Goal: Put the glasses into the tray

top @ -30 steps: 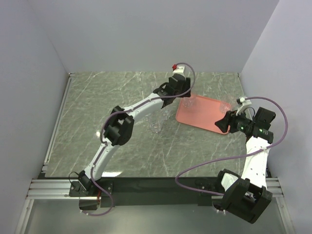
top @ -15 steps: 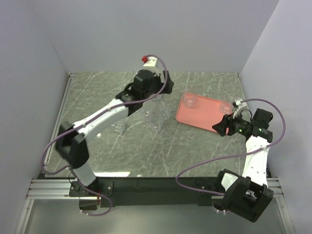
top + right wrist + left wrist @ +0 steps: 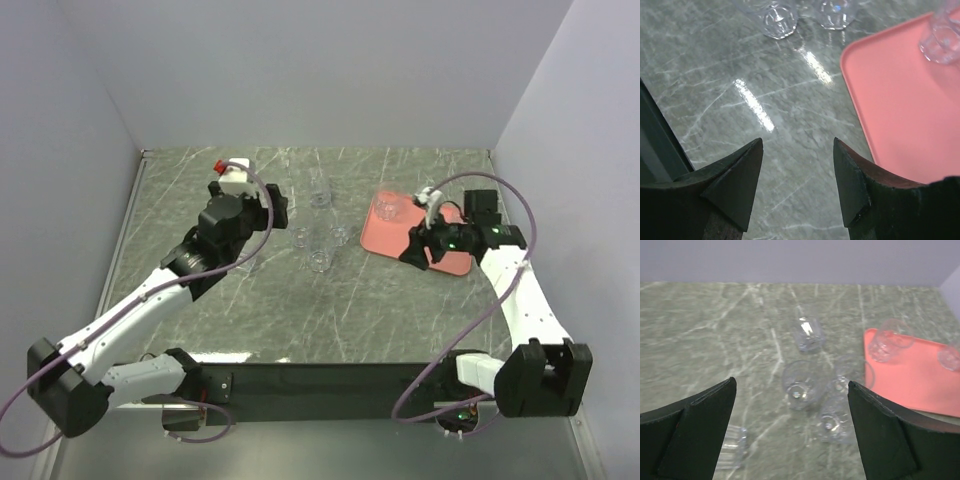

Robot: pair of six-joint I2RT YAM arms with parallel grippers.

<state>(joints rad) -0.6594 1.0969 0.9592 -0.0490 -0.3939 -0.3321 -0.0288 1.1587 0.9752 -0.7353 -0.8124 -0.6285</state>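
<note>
Find left gripper spread fully wide, holding nothing, poised above the marble table and facing a cluster of glasses. Count three standing close together there, one more further back, and another low at the left beside the finger, posture unclear. Note two more glasses standing on the pink tray, near its far edge. Find right gripper with jaws parted, nothing between them, hanging over the table right at the tray's edge.
</note>
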